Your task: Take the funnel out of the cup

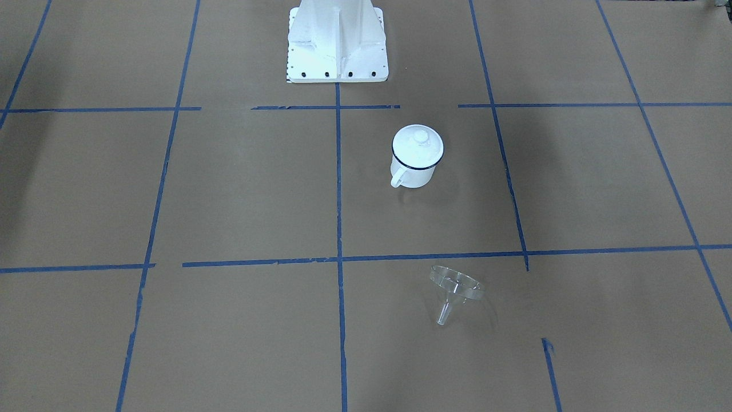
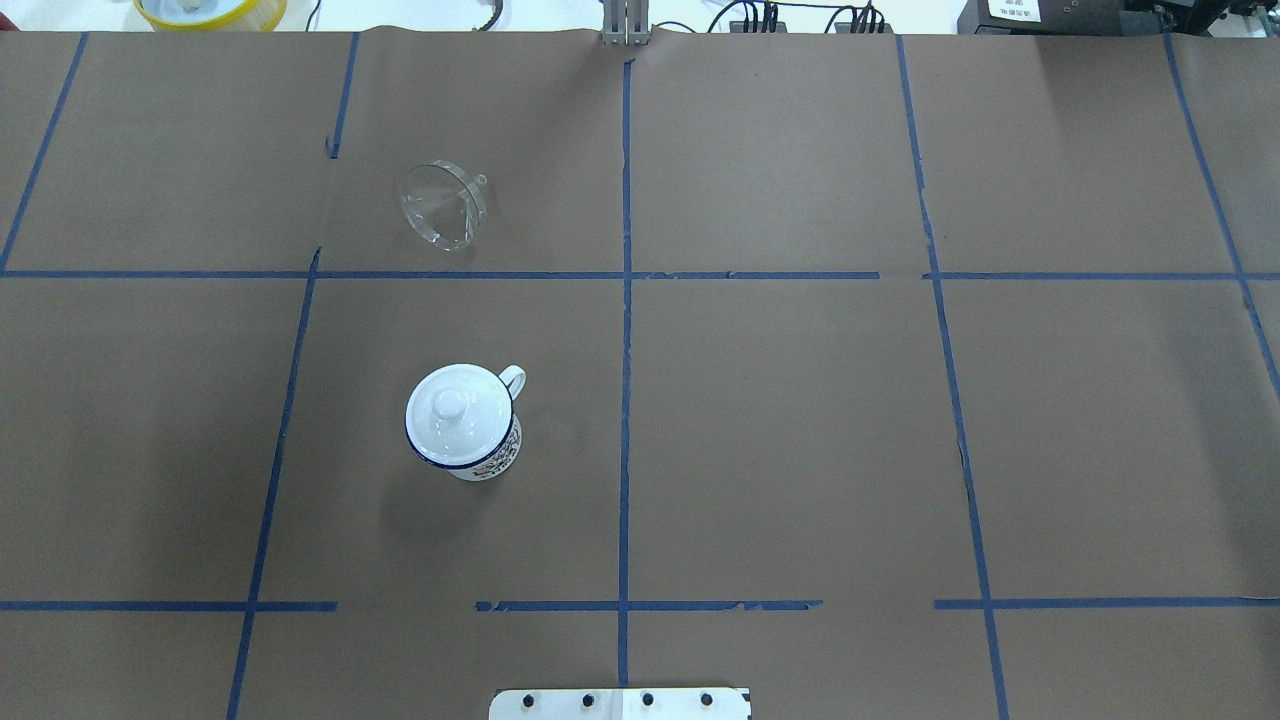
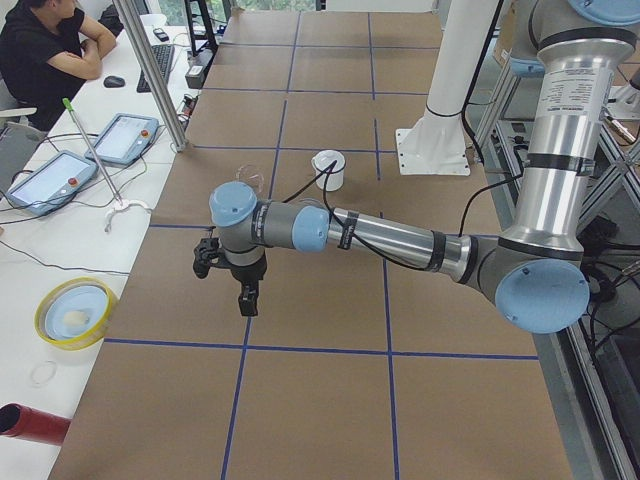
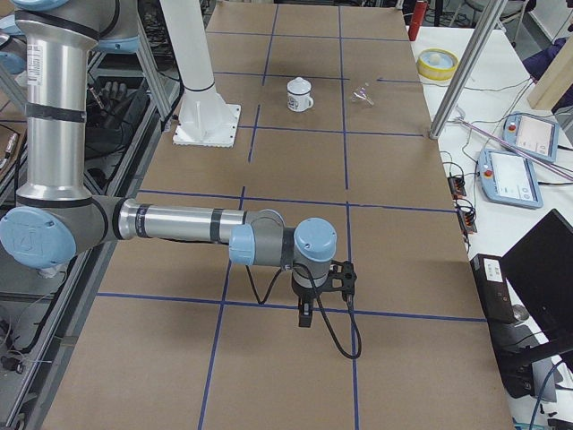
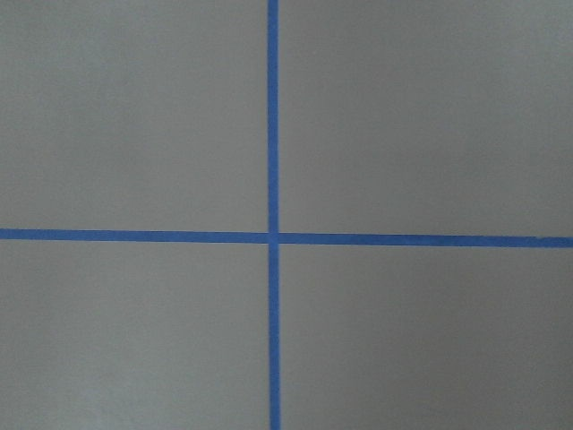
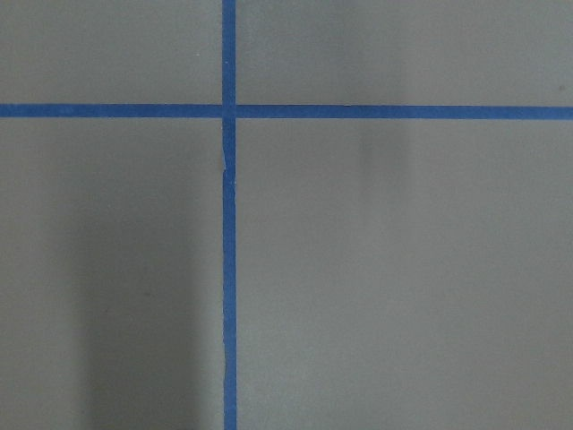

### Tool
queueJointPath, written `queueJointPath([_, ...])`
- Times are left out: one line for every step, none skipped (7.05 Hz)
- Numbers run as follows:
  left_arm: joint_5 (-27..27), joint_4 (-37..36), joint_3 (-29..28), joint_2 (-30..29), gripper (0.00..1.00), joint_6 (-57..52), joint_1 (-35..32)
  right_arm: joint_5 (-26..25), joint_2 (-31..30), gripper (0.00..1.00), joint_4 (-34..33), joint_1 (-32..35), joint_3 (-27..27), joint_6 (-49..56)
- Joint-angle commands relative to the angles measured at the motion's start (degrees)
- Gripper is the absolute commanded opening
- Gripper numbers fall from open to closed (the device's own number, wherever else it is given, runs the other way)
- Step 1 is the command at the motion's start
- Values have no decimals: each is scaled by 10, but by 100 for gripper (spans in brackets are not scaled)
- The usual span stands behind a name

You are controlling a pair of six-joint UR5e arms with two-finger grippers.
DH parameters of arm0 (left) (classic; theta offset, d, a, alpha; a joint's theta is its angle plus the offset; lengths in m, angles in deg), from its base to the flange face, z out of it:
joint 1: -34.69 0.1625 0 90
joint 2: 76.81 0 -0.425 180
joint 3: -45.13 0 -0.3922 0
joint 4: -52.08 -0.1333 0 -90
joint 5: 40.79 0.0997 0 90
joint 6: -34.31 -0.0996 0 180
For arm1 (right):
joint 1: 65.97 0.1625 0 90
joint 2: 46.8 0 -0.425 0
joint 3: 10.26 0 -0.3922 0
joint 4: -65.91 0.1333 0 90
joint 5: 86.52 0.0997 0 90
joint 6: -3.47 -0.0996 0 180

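Note:
The clear funnel lies on its side on the brown table, apart from the cup, and also shows in the overhead view. The white cup with a dark blue rim stands upright with a round white knobbed lid on top. My left gripper hangs over the table's left end, far from both. My right gripper hangs over the table's right end. Both grippers show only in the side views, so I cannot tell whether they are open or shut. Both wrist views show only paper and blue tape.
The robot's white base stands behind the cup. Blue tape lines divide the table into a grid. A yellow bowl, tablets and a seated person are at the side bench beyond the table's far edge.

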Motion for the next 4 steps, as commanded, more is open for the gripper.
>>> queueJointPath([-43, -4, -14, 3, 100, -36, -40, 0, 0, 100, 0, 0, 0, 0])
queueJointPath([-60, -3, 3, 18, 100, -36, -41, 0, 0, 100, 0, 0, 0, 0])
queueJointPath([-62, -1, 5, 27, 100, -32, -41, 0, 0, 100, 0, 0, 0, 0])
queueJointPath([-60, -1, 6, 34, 100, -24, -40, 0, 0, 100, 0, 0, 1, 0])
